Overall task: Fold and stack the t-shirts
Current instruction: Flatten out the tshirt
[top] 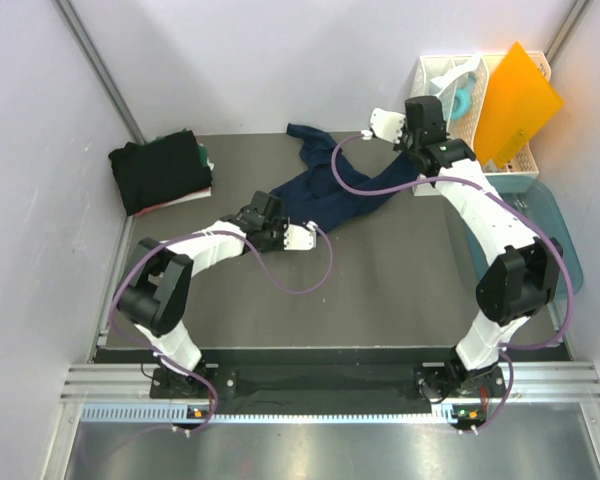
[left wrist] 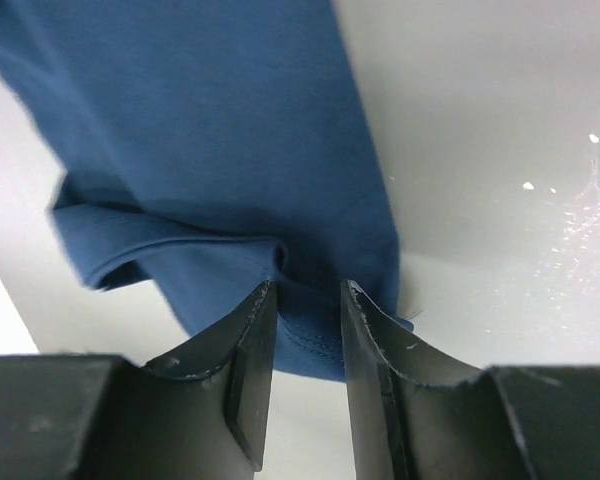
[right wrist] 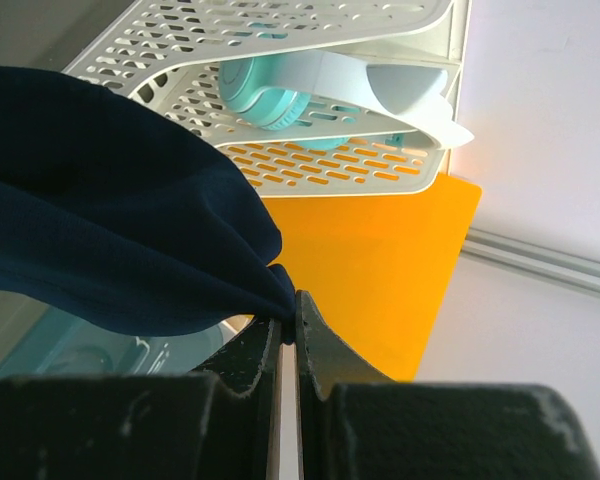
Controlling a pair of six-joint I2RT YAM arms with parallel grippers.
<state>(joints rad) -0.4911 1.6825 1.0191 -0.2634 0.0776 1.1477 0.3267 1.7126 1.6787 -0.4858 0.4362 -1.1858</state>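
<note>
A navy blue t-shirt (top: pixel 330 195) lies crumpled across the far middle of the table, one part drawn up toward the right. My right gripper (top: pixel 412 152) is shut on a pinch of that dark cloth (right wrist: pixel 110 230), held just in front of the white rack; the jaws (right wrist: pixel 290 300) meet on the fabric. My left gripper (top: pixel 280 228) is at the shirt's near edge. Its jaws (left wrist: pixel 308 285) stand apart, with the stitched hem (left wrist: pixel 310 340) lying flat between the tips. A pile of black and dark green t-shirts (top: pixel 160 170) sits at the far left.
A white slotted rack (top: pixel 450 75) stands at the far right with an orange sheet (top: pixel 515 100) leaning on it and a teal round thing (right wrist: pixel 270 95) inside. A teal plastic tub (top: pixel 555 225) sits along the right edge. Walls close in on three sides.
</note>
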